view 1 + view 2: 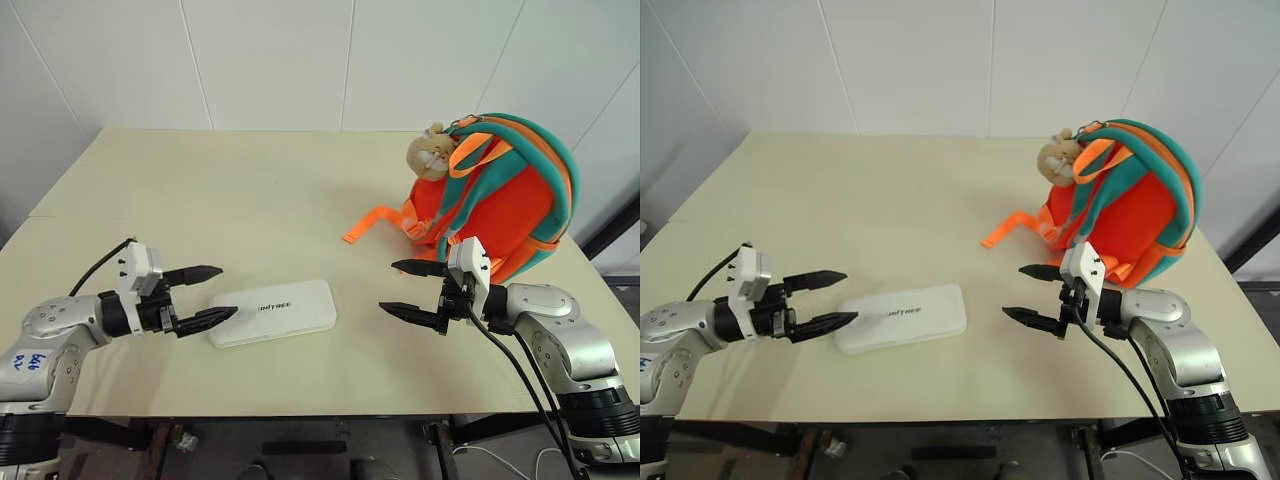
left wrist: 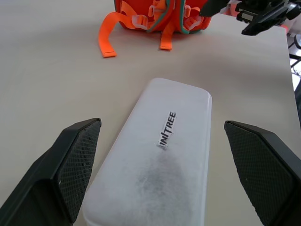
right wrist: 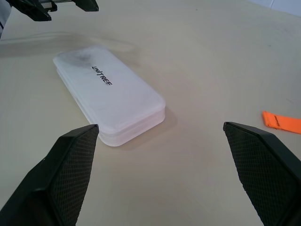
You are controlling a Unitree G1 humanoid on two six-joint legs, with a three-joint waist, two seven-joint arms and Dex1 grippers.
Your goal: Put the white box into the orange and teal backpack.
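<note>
Both our jaws are wide open — left gripper [image 1: 205,295] and right gripper [image 1: 412,290] hold nothing. Between them, low in the middle, lies the white box [image 1: 273,311] — the orange and teal backpack [image 1: 500,195] stands upper right.

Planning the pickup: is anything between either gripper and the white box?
Nothing visible. The white box lies flat on bare table between the open left gripper, at its near end, and the open right gripper, a bare gap off its other end.
</note>
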